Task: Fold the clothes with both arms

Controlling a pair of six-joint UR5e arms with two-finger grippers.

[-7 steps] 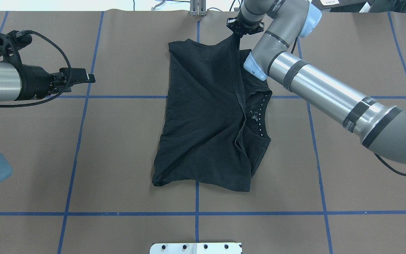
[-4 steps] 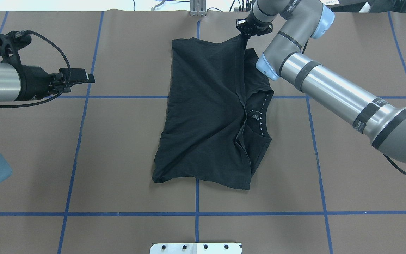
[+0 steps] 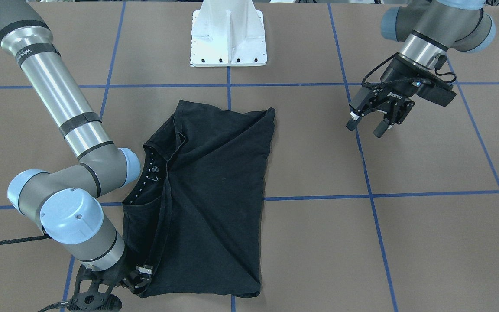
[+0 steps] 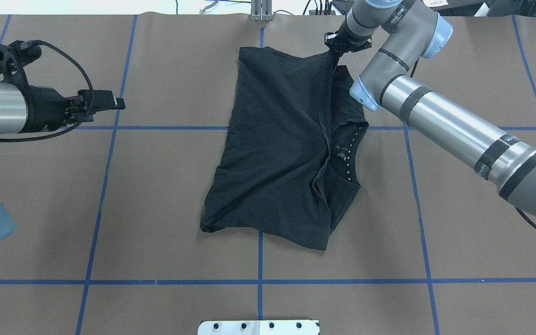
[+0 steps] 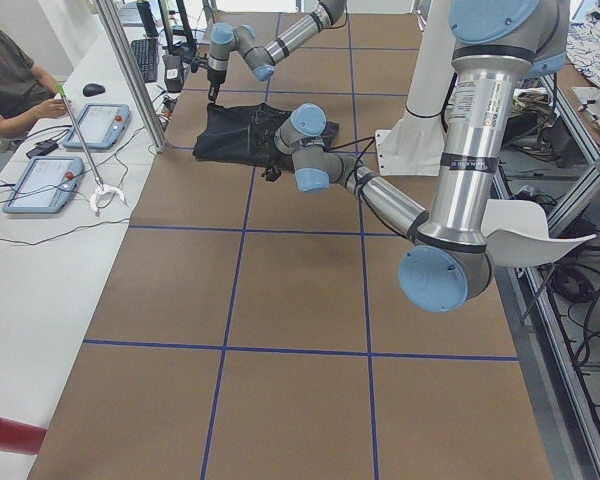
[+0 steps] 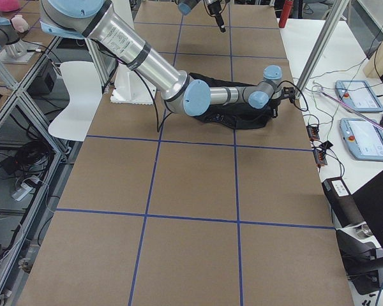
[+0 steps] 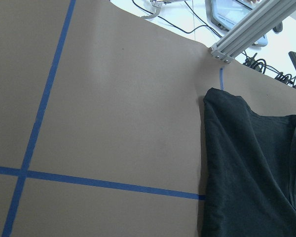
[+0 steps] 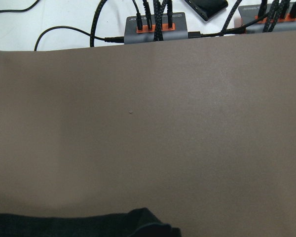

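Observation:
The black T-shirt lies folded lengthwise in the middle of the table, its collar with small white marks showing at the right; the graphic is hidden. My right gripper is shut on the shirt's far right corner near the table's far edge; in the front-facing view it pinches the cloth low over the table. My left gripper is open and empty, hovering well to the left of the shirt in the overhead view. The left wrist view shows the shirt's left edge.
The white mounting pedestal stands at the robot's side of the table. Blue tape lines grid the brown mat. Cable hubs lie just beyond the far edge. An operator and tablets sit past that edge.
My right gripper has moved to the right along the far edge with the shirt's corner, dragging the shirt's far end rightward. The left arm has not moved.

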